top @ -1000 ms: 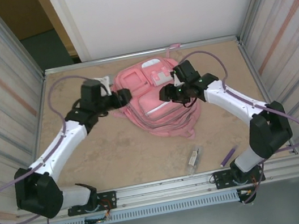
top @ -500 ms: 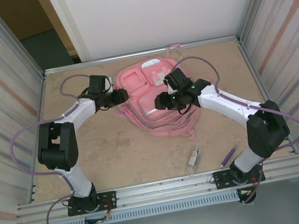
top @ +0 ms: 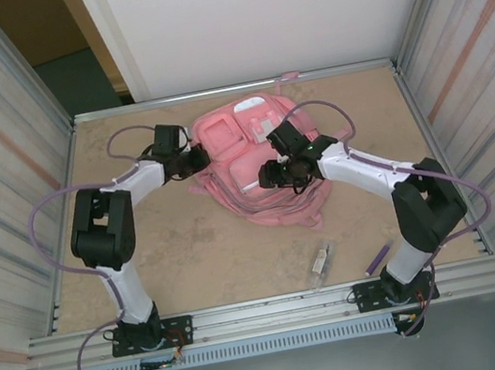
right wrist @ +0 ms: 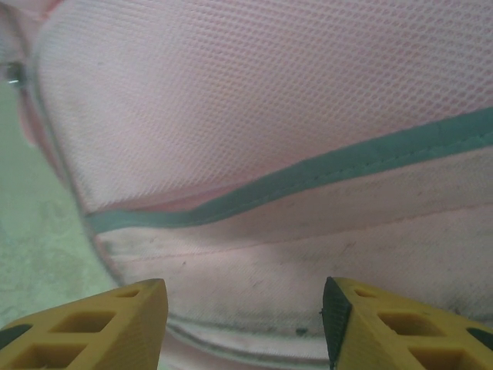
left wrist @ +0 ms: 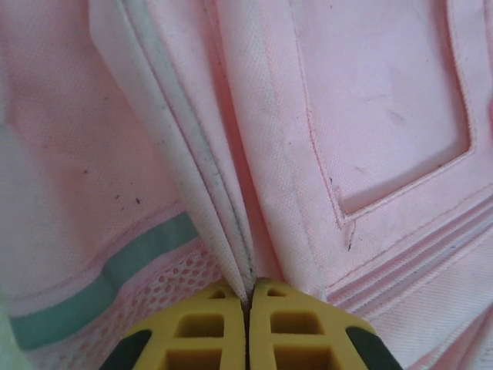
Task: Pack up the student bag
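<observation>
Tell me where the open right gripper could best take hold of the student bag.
Likely the teal-trimmed pocket edge, from above, with the right gripper straddling it. The student bag lies flat and limp, so only raised folds fit; the left gripper is shut on one.

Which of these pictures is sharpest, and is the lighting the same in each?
Top external: even, soft light, faint shadow beside the student bag, side walls splaying outward. Left wrist: fabric weave crisp, the sharpest; left gripper softer. Right wrist: mesh pocket slightly hazy, greenish cast, right gripper blurred.
</observation>
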`<action>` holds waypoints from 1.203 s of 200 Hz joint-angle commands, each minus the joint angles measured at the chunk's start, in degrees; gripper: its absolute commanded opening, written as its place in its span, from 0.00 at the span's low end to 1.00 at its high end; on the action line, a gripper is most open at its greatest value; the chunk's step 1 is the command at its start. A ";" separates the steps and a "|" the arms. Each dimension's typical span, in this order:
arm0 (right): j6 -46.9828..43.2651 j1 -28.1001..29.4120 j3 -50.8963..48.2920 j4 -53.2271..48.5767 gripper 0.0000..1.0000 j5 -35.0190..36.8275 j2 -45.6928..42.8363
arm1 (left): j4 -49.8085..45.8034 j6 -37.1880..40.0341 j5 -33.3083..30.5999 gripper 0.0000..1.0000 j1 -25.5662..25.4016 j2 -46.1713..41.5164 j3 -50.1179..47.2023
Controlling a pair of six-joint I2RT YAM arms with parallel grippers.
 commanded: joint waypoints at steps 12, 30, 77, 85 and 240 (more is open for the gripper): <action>-5.21 -2.74 1.77 -0.29 0.54 2.67 5.81 | -1.72 -5.03 -2.57 0.00 -2.10 -14.03 -9.05; -7.52 -5.51 4.26 -0.19 0.52 2.56 9.36 | -3.36 -7.80 -3.22 0.00 -4.17 -19.57 -12.21; -10.46 -11.59 11.73 4.99 0.50 -4.00 17.16 | -4.70 -22.55 -8.42 0.00 -11.09 -28.67 -19.80; -11.08 -11.59 13.07 5.49 0.50 -5.04 17.45 | -3.81 -25.12 -8.24 0.00 -12.12 -29.36 -20.93; -69.38 25.14 -17.07 19.74 0.55 3.02 -16.51 | -6.12 -41.70 -3.77 0.00 -15.39 -33.91 -22.27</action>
